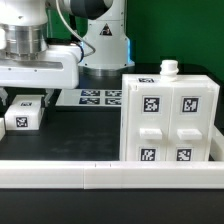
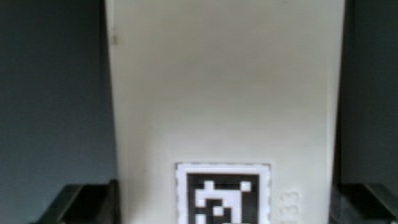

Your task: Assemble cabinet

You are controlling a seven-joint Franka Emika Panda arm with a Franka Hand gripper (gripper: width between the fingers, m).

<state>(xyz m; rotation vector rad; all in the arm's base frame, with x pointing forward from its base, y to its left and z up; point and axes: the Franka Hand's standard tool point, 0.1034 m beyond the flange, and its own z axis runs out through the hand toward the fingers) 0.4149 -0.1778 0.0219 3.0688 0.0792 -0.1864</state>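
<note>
The cabinet (image 1: 170,115) is standing well apart from the jaws, which are straddling a tagged white panel (image 2: 222,90), clamping unclear; the arm (image 1: 30,45) is pointing downward.

white cabinet (image 1: 192,92), black-and-white square tags (image 1: 152,103), black table (image 1: 80,132), white marker board (image 1: 100,97)

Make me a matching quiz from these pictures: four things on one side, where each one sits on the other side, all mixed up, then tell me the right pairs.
Things:
1. cabinet
2. marker board
3. small white tagged block
4. claw

Places:
A. hanging at the exterior view's left, just over the block
B. lying flat, far back near the middle
C. standing at the exterior view's right
D. low at the exterior view's left edge, under the claw

Pairs: 1-C, 2-B, 3-D, 4-A.
</note>
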